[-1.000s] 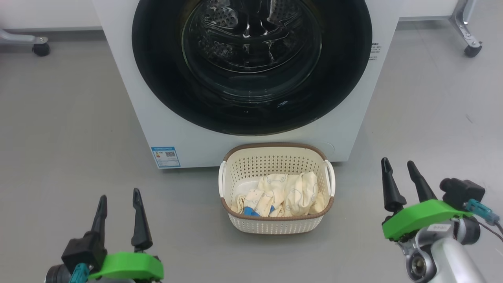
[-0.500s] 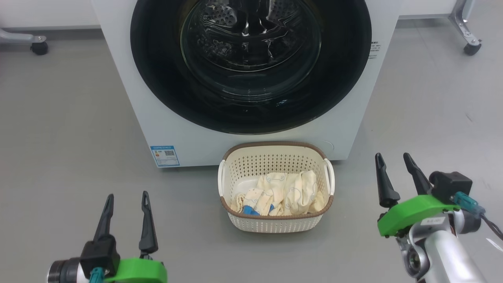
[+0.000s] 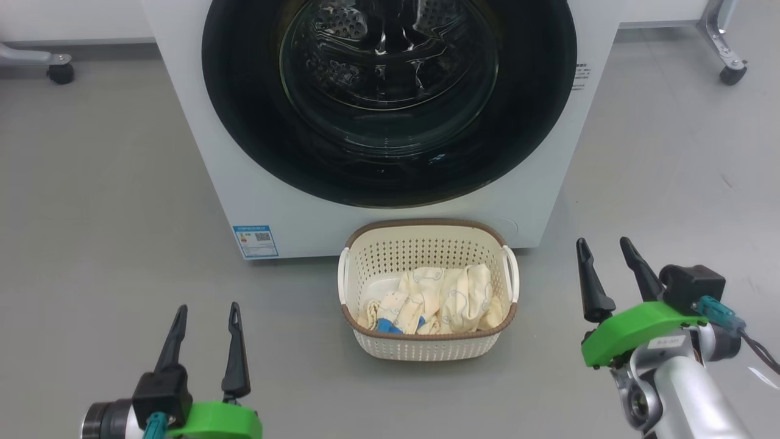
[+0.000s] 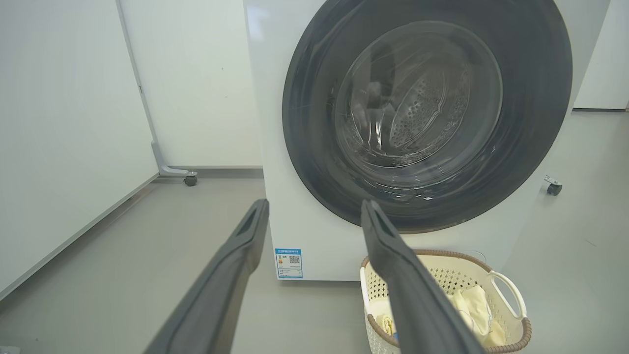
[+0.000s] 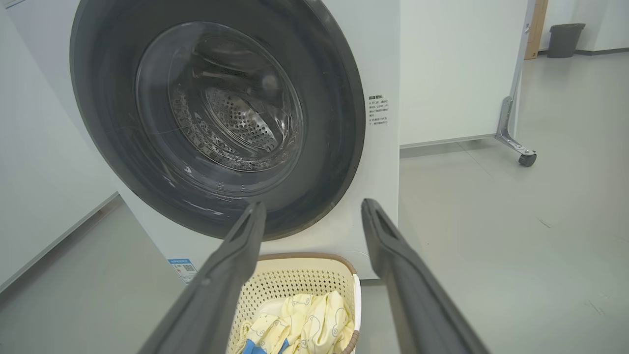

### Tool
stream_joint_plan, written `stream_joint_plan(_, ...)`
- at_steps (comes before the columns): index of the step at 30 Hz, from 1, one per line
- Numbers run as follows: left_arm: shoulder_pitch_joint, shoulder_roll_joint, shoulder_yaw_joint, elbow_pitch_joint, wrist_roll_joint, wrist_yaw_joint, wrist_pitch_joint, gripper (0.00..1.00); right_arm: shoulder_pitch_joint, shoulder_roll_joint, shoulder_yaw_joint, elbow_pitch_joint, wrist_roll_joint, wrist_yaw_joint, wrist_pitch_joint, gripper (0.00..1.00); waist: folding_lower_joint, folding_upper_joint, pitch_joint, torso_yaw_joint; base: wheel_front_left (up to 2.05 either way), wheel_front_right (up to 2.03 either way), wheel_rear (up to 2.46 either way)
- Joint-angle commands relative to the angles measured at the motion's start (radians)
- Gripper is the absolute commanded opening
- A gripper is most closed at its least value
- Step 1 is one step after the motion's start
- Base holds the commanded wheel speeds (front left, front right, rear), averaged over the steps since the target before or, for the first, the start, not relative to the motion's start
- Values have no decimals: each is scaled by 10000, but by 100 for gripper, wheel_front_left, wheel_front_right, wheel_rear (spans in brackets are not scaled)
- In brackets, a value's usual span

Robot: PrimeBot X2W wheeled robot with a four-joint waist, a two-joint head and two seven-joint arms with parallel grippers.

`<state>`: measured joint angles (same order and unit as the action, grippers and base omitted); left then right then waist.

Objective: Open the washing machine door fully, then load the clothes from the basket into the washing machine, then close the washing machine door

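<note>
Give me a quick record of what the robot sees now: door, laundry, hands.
door: washing machine door shut on the washing machine
basket: basket upright on the floor, before the machine
clothes: clothes bundled inside the basket
left gripper: open, empty, left of the basket
right gripper: open, empty, right of the basket
progress: nothing loaded yet

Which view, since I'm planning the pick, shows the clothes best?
Head view: clothes lie unobstructed in the basket. Right wrist view crops them at the bottom; left wrist view's finger hides most.
</note>
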<state>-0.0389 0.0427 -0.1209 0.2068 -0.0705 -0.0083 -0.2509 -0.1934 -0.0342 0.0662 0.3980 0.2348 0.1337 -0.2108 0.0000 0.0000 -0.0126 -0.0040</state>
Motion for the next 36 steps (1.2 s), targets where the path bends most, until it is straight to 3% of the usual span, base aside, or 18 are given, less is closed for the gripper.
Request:
stream_joint_plan(1, -488, 95, 333, -261, -14, -21, -109, 100, -581, -160, 248, -267, 33, -30, -91, 100, 0, 0, -17, -5, 0, 0, 0)
stream_joint_plan(36, -600, 77, 276, 131, 2, -151, -109, 100, -637, -160, 342, -202, 147, -30, 5, 100, 0, 0, -19, 5, 7, 7, -14)
